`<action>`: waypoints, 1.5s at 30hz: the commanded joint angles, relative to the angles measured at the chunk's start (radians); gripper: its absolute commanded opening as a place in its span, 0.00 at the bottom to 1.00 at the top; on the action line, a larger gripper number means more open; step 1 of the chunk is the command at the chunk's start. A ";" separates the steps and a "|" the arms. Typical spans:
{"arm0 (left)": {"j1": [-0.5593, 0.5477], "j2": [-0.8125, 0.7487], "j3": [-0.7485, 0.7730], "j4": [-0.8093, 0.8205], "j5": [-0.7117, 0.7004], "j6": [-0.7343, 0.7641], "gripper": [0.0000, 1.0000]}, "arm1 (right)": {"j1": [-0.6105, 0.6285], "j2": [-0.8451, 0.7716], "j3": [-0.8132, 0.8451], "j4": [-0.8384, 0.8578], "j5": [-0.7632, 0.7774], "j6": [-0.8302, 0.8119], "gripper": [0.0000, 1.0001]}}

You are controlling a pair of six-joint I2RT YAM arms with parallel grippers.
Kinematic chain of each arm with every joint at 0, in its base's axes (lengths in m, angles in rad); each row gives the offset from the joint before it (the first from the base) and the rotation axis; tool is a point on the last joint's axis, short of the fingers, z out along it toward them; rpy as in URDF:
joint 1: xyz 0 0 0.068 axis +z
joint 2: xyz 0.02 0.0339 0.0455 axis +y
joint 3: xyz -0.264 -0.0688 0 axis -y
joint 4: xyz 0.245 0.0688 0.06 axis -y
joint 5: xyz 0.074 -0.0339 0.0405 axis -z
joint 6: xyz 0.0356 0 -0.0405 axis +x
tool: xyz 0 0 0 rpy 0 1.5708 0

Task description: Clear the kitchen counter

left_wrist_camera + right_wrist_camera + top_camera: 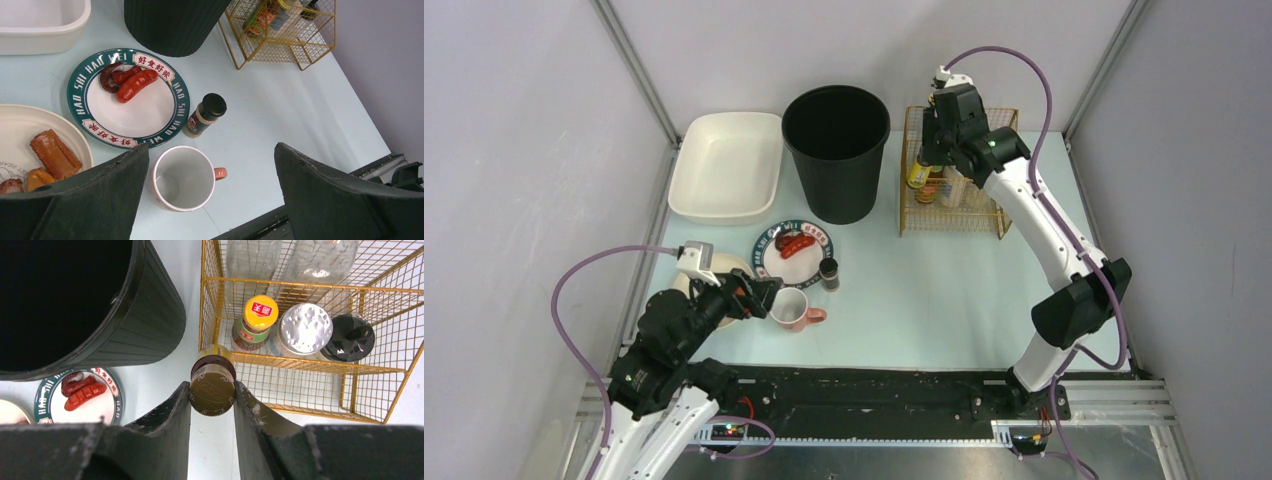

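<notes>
The pale mint-green kitchen counter carries a pink-handled white mug standing upright and empty. My left gripper hovers open above it, the mug close to the left finger, nothing gripped. Beyond stand a black-capped spice bottle and a green-rimmed plate with red sausages. A cream plate with fried pieces lies at the left. My right gripper is shut on a gold-capped bottle, held over the front left corner of the gold wire basket.
A black bin stands at the back centre, a white tray left of it. The basket holds a yellow-capped jar, a silver-lidded jar, a black-topped bottle and clear bottles behind. A black rail runs along the front edge.
</notes>
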 commanded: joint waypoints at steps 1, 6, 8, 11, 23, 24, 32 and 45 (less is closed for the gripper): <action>-0.006 0.013 -0.004 0.026 0.000 -0.007 0.98 | 0.001 -0.043 -0.056 -0.033 -0.007 0.004 0.00; -0.005 0.022 -0.004 0.025 -0.001 -0.008 0.98 | 0.014 -0.117 -0.078 -0.036 0.019 -0.011 0.00; -0.005 0.025 -0.003 0.025 0.000 -0.007 0.98 | 0.021 -0.141 -0.088 -0.034 0.033 -0.019 0.00; -0.005 0.032 -0.003 0.026 -0.001 -0.007 0.98 | 0.028 -0.173 -0.102 -0.030 0.048 -0.028 0.00; -0.005 0.023 -0.004 0.024 0.000 -0.010 0.98 | 0.003 -0.130 -0.111 0.007 0.066 -0.033 0.00; -0.005 0.022 -0.004 0.023 -0.001 -0.010 0.98 | 0.000 -0.113 -0.103 0.007 0.065 -0.031 0.00; -0.005 0.019 -0.006 0.024 -0.027 -0.010 0.98 | -0.008 -0.042 -0.048 0.009 0.066 -0.025 0.00; -0.005 0.023 -0.005 0.025 -0.024 -0.009 0.98 | -0.011 0.041 -0.069 0.033 0.064 -0.003 0.00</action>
